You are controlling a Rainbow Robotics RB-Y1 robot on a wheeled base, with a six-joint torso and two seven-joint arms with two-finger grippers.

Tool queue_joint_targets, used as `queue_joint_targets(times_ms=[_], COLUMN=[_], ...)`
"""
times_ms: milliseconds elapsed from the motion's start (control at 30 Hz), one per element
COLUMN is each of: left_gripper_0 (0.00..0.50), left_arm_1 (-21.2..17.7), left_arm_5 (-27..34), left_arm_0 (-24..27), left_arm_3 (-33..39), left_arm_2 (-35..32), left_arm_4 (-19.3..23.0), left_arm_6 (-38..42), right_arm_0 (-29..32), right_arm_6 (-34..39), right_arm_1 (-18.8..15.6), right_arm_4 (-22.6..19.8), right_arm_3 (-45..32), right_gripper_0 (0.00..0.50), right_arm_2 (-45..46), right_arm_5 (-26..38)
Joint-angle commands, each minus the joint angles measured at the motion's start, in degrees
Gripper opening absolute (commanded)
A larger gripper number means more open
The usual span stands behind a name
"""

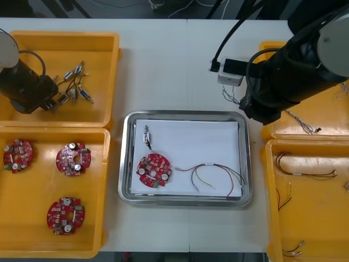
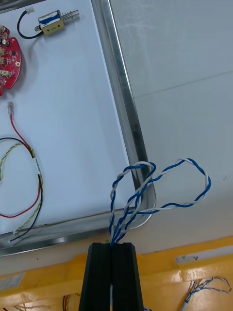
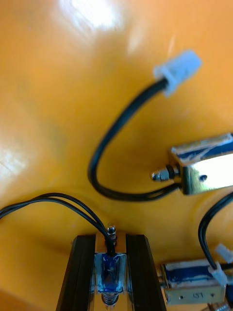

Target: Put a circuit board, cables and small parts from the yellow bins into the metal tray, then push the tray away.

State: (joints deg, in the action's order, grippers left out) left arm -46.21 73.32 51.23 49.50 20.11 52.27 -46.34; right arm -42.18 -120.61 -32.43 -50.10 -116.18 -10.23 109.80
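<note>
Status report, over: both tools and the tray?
Right tool shut on twisted blue and white cable, at corner of metal tray. Left tool shut on small metal part in far left yellow bin. Nothing in the way.

I see a light counter [image 1: 169, 60]. The metal tray [image 1: 125, 164] sits flat on it, in the middle. Two yellow bins [image 1: 106, 164] lie on the counter left of the tray, one behind the other. Two more [image 1: 268, 180] lie right of the tray.
</note>
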Motion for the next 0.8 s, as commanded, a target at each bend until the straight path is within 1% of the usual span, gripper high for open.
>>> queue_joint_targets(times_ms=[33, 267, 433, 633, 800], left_gripper_0=[0.000, 0.000, 0.000, 0.000, 0.000], left_arm_1=[-1.34, -2.39, -3.09, -4.06, -4.41], left_arm_5=[3.58, 6.30, 8.15, 11.93, 15.97], left_arm_0=[-0.26, -0.26, -0.08, 0.53, 0.53], left_arm_3=[3.41, 6.57, 8.16, 10.88, 13.87], left_arm_2=[-2.79, -4.55, -5.60, -6.57, -8.77], left_arm_4=[-0.76, -1.47, -1.99, -2.61, -3.49], left_arm_6=[-4.90, -4.55, -4.46, -4.20, -4.11], right_arm_0=[-3.35, -2.82, -0.80, 1.92, 3.95], right_arm_6=[2.84, 3.71, 3.54, 2.66, 1.87], right_arm_1=[4.13, 7.29, 8.17, 7.91, 7.73], right_arm_4=[3.25, 7.91, 10.28, 12.83, 17.05], right_arm_3=[-1.86, -1.86, -1.86, -1.86, -0.54], right_gripper_0=[0.000, 0.000, 0.000, 0.000, 0.000], right_arm_2=[-4.80, -10.07, -13.15, -16.22, -19.56], right_arm_5=[0.20, 0.20, 0.20, -4.95, -8.46])
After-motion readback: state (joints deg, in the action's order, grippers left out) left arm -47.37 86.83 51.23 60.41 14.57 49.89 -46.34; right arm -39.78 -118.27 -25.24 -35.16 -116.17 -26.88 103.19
